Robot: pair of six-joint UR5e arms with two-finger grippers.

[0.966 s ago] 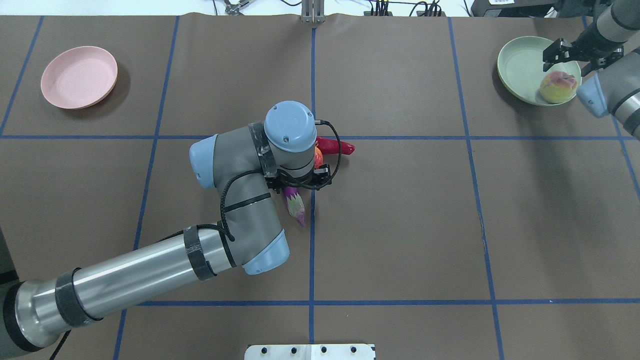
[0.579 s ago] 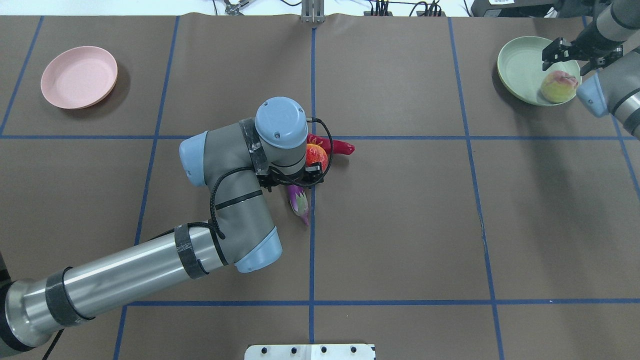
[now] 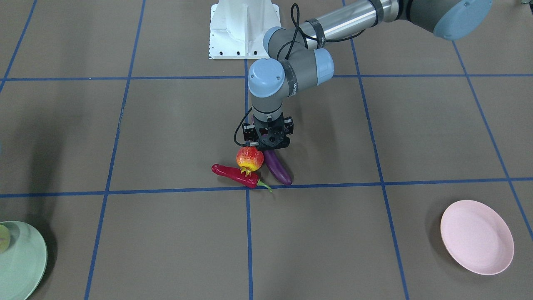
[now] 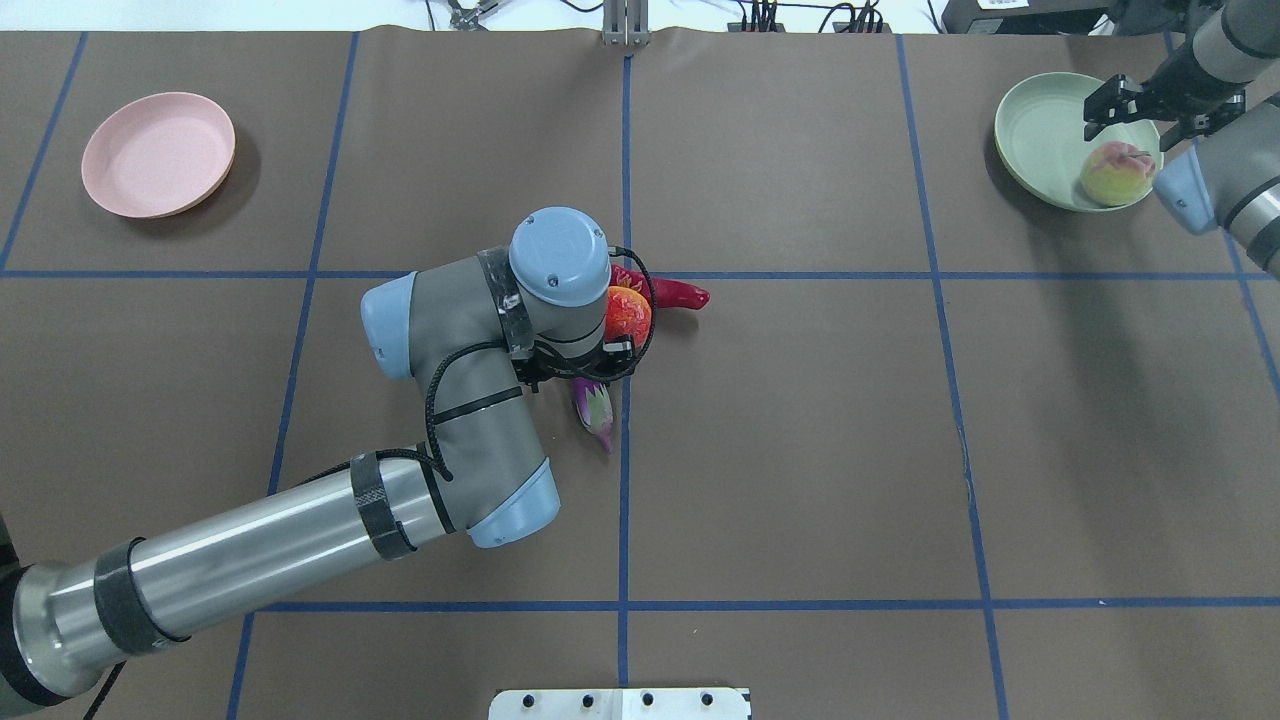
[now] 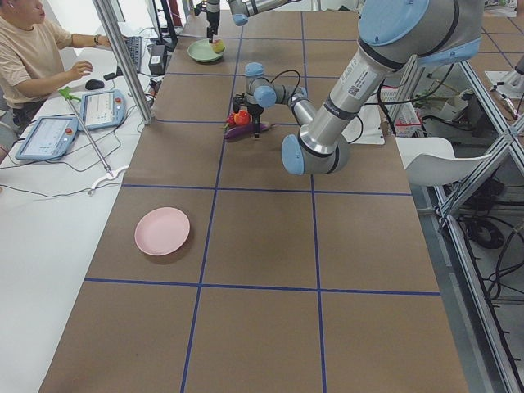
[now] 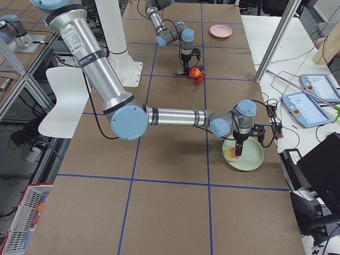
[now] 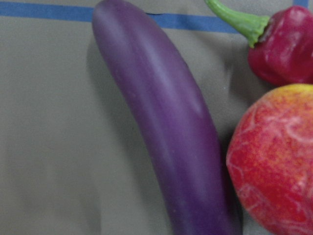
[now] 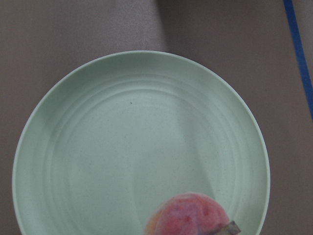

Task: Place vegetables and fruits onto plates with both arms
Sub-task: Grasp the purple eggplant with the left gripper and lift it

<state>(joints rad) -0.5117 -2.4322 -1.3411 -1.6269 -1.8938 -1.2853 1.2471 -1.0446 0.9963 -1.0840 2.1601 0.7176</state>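
The purple eggplant (image 3: 278, 168) lies at the table's middle with the red-yellow pomegranate (image 3: 250, 158) and the red chili (image 3: 233, 175) touching beside it. My left gripper (image 3: 269, 146) hangs low over the eggplant's stem end, jaws open around it. The left wrist view shows the eggplant (image 7: 166, 127), pomegranate (image 7: 274, 161) and chili (image 7: 288, 44) close up, without fingers. My right gripper (image 4: 1148, 110) is open and empty above the mint plate (image 4: 1040, 130), where the peach (image 4: 1115, 172) rests. The pink plate (image 4: 158, 153) is empty at the far left.
The white robot base (image 4: 620, 703) stands at the table's near edge. Blue tape lines grid the brown table. An operator sits at a side desk (image 5: 49, 131) beyond the table's far edge.
My left wrist has shifted left and settled lower over the eggplant, uncovering the pomegranate. My right gripper has stayed still above the mint plate.
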